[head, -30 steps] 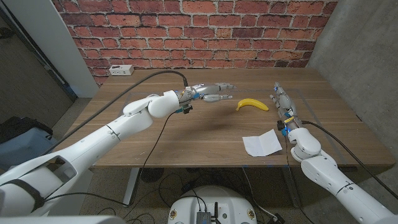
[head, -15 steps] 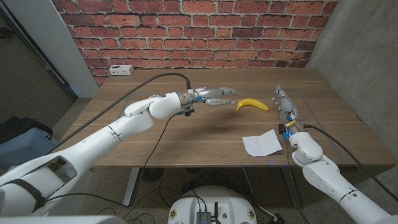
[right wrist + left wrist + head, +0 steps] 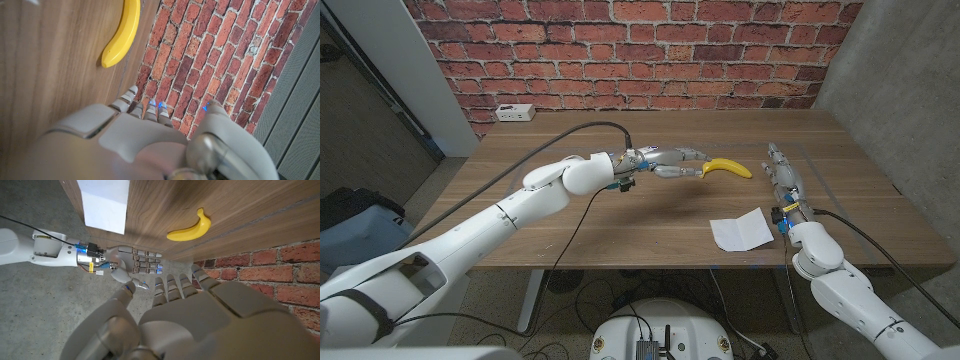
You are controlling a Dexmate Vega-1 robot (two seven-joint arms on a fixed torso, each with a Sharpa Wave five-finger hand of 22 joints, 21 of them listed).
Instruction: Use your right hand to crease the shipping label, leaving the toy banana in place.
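The white shipping label (image 3: 741,230) lies on the wooden table (image 3: 650,215) near its front edge, one corner lifted; it also shows in the left wrist view (image 3: 105,204). The yellow toy banana (image 3: 726,167) (image 3: 189,226) (image 3: 123,31) lies behind it. My left hand (image 3: 672,160) (image 3: 165,317) reaches across the table with fingers spread, its fingertips well above the table, clear of the banana. My right hand (image 3: 782,172) (image 3: 134,266) (image 3: 150,140) stands open just right of the label and banana, fingers extended and holding nothing.
A white power strip (image 3: 514,113) lies at the table's back left by the brick wall (image 3: 640,55). A concrete wall (image 3: 900,90) stands to the right. Bare wood stretches across the table's left and middle.
My left hand has moved rightward, still high above the table. My right hand has shifted slightly right and toward the front. The label and banana have stayed put.
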